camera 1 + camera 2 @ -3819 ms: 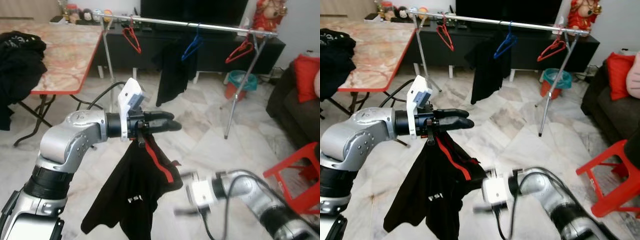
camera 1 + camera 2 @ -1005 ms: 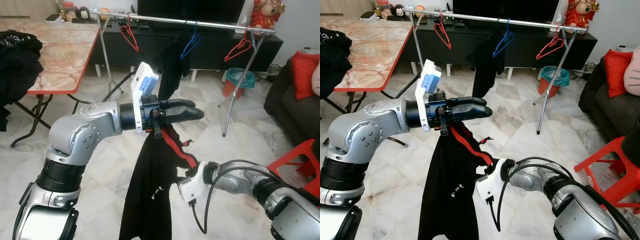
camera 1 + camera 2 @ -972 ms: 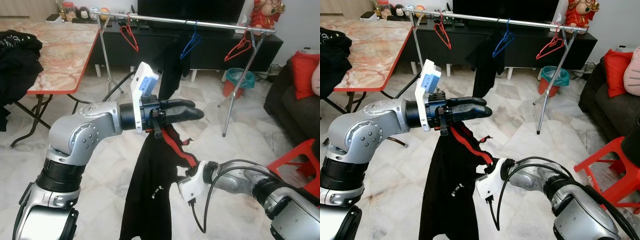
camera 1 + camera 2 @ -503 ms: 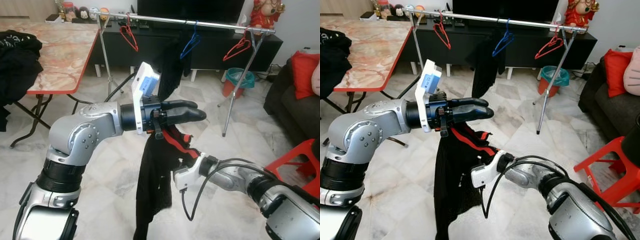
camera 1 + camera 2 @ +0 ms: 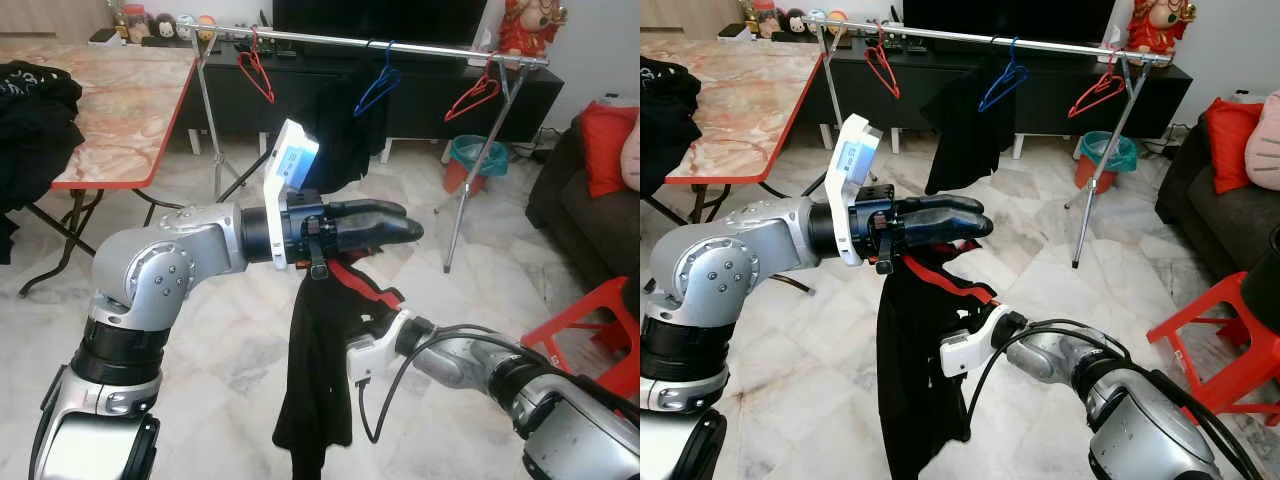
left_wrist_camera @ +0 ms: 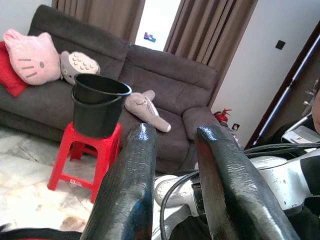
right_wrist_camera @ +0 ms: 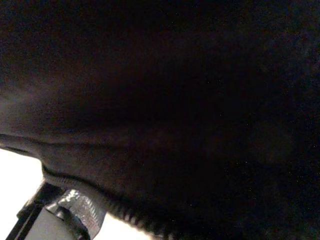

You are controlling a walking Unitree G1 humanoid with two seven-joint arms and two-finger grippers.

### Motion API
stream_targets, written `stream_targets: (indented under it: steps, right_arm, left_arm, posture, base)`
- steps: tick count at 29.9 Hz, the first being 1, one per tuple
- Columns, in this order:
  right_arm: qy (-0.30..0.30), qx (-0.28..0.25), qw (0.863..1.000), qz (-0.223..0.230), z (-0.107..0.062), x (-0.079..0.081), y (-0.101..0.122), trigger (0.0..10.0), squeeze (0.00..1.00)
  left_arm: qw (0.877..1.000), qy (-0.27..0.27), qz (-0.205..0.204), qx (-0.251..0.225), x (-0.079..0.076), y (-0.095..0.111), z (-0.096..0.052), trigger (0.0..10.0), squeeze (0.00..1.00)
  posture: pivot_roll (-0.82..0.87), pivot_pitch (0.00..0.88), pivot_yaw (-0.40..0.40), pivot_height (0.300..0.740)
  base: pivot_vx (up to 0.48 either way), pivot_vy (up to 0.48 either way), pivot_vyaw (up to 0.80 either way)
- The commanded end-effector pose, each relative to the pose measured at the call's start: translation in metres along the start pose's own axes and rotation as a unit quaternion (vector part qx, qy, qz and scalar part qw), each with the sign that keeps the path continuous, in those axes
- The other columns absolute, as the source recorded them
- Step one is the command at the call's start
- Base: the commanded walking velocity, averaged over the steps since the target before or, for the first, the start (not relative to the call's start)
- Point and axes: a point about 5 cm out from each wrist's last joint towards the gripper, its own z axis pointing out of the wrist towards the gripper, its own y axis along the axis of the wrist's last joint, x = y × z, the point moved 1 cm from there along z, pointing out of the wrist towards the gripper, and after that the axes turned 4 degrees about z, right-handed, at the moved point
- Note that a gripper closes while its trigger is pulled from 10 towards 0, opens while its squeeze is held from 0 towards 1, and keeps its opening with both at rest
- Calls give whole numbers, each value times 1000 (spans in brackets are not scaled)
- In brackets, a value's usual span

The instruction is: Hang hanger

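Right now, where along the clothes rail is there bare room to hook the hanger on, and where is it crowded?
The rail has bare stretches between the red hanger near its left end and the blue hanger, and between blue and the right red hanger. The black garment crowds the space beside the blue one. The left end effector holds the garment on a hanger.

Dark fabric (image 7: pixel 175 100) lies close against the lens — black, soft, barely lit. A stitched hem or seam (image 7: pixel 95 192) runs along one edge of it. Beyond that edge sits a bright pale patch and a small grey metallic part (image 7: pixel 65 217), too blurred to identify.
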Motion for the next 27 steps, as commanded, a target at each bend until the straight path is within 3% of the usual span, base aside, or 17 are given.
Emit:
stream_targets:
  steps: [1, 4, 8, 13, 14, 15, 16, 17, 19, 22, 23, 26, 27]
  right_arm:
    - [77, -1, 995, 57, -8, 25, 3, 10000, 0]
    - [114, 2, 991, 66, -12, 36, 3, 10000, 0]
    - [114, 33, 993, 23, -13, 44, -3, 10000, 0]
    - [48, 84, 986, 137, -8, 28, -11, 10000, 0]
    - [36, 98, 978, 183, -10, 24, -15, 10000, 0]
    - [36, 98, 978, 183, -10, 24, -15, 10000, 0]
    - [44, 98, 971, 213, -12, 26, -16, 10000, 0]
    - [85, 92, 952, 278, -20, 34, -17, 10000, 0]
    - [118, 85, 937, 318, -27, 40, -18, 10000, 0]
    - [202, 72, 919, 330, -47, 54, -21, 10000, 0]
    - [202, 72, 919, 330, -47, 54, -21, 10000, 0]
    - [268, 74, 879, 387, -73, 50, -35, 10000, 0]
    - [268, 74, 879, 387, -73, 50, -35, 10000, 0]
  left_arm:
    - [999, -29, 22, -7, -9, 12, 3, 10000, 0]
    - [999, -30, 22, -7, -10, 12, 4, 10000, 0]
    - [999, -32, 20, -13, -12, 14, 6, 10000, 0]
    - [999, -30, 17, -10, -13, 11, 2, 10000, 0]
    - [1000, -25, 16, -7, -12, 9, 0, 10000, 0]
    - [1000, -25, 16, -7, -12, 9, 0, 10000, 0]
    - [1000, -24, 15, -6, -11, 8, -1, 10000, 0]
    - [1000, -21, 13, -2, -11, 5, -3, 10000, 0]
    - [1000, -18, 12, 3, -10, 3, -5, 10000, 0]
    - [1000, -19, 10, 17, -11, -4, -6, 10000, 0]
    - [1000, -19, 10, 17, -11, -4, -6, 10000, 0]
    - [999, -8, 16, 44, -10, -16, -8, 10000, 0]
    - [999, -8, 16, 44, -10, -16, -8, 10000, 0]
  posture:
    - [94, 0, -67, 740]
    - [90, 0, -69, 740]
    - [95, 0, -72, 740]
    - [98, 0, -68, 740]
    - [97, 0, -66, 740]
    - [97, 0, -66, 740]
    - [97, 0, -66, 740]
    - [93, 0, -60, 740]
    - [88, 0, -56, 740]
    - [78, 0, -48, 740]
    - [78, 0, -48, 740]
    - [68, 0, -42, 740]
    - [68, 0, -42, 740]
  base:
    - [0, 0, 0]
    - [0, 0, 0]
    - [0, 0, 0]
    - [0, 0, 0]
    - [0, 0, 0]
    - [0, 0, 0]
    - [0, 0, 0]
    - [0, 0, 0]
    - [0, 0, 0]
    - [0, 0, 0]
    - [0, 0, 0]
    - [0, 0, 0]
    - [0, 0, 0]
